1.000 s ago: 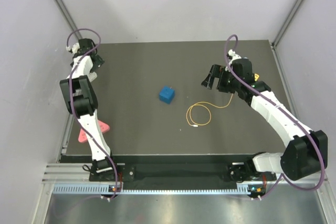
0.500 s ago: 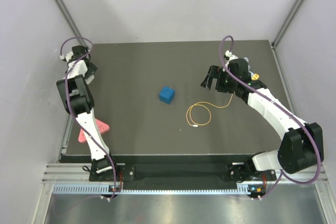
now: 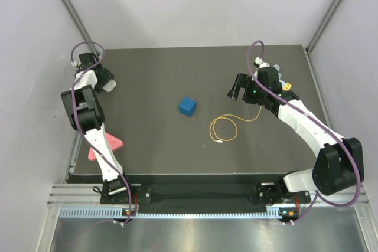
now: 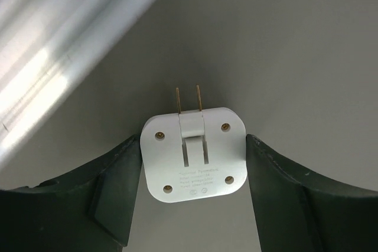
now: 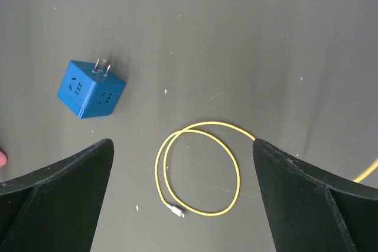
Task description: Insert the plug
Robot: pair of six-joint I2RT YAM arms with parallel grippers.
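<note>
Left gripper [image 4: 194, 146] presses its jaws against both sides of a white adapter [image 4: 194, 160]; squeezing squarely, clear of the prongs [image 4: 189, 100], looks wise. Right gripper [image 3: 235, 92] hangs wide open, empty, near the yellow cable [image 5: 201, 123]; the plug [image 3: 287, 87] is the white adapter in the left gripper; a blue socket cube [image 3: 188, 107] sits well apart.
</note>
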